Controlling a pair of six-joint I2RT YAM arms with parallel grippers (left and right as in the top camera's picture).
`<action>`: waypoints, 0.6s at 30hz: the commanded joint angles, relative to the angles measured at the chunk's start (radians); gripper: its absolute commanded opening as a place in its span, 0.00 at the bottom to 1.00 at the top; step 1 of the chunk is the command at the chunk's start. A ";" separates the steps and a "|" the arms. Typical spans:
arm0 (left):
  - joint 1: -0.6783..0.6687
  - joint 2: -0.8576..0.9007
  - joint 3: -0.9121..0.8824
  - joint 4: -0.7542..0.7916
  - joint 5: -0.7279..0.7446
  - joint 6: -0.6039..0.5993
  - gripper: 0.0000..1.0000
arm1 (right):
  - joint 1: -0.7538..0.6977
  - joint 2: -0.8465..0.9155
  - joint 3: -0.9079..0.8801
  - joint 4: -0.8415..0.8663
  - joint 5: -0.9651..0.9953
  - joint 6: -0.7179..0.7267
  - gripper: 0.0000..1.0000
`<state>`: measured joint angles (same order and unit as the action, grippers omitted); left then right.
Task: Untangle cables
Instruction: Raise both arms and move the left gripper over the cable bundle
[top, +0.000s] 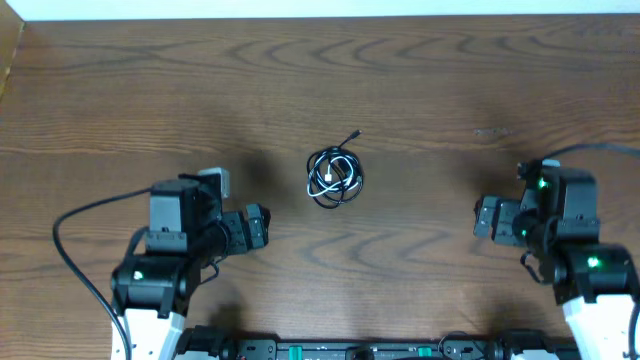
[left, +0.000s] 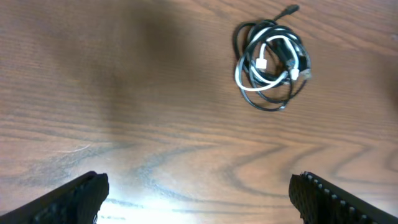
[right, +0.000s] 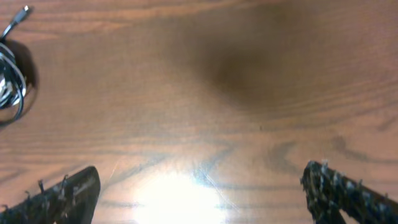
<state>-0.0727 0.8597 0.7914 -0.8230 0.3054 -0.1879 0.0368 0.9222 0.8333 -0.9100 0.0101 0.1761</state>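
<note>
I see the cables (top: 334, 178), black and white, coiled in one bundle on the surface (top: 420, 80). Left end effector (top: 262, 226) sits left of the bundle, well apart, fingers wide, empty. Right end effector (top: 481, 218) is farther off on the bundle's right, also wide, empty.

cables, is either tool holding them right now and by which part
Nothing is held. The left tool and the right tool are both open and apart from the cables, which lie in a small bundle on the table between them.

Dark wood-grain table (top: 420, 80)
</note>
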 joint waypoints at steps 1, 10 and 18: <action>0.004 0.034 0.060 -0.043 0.024 -0.016 0.98 | 0.004 0.058 0.093 -0.054 -0.052 0.006 0.99; 0.004 0.034 0.059 0.002 0.119 -0.016 0.98 | 0.004 0.077 0.123 -0.028 -0.200 0.006 0.99; 0.003 0.163 0.151 0.117 0.087 0.058 0.98 | 0.004 0.080 0.123 0.005 -0.147 0.005 0.99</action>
<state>-0.0731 0.9348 0.8589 -0.6975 0.4126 -0.1860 0.0368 1.0016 0.9352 -0.9138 -0.1642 0.1761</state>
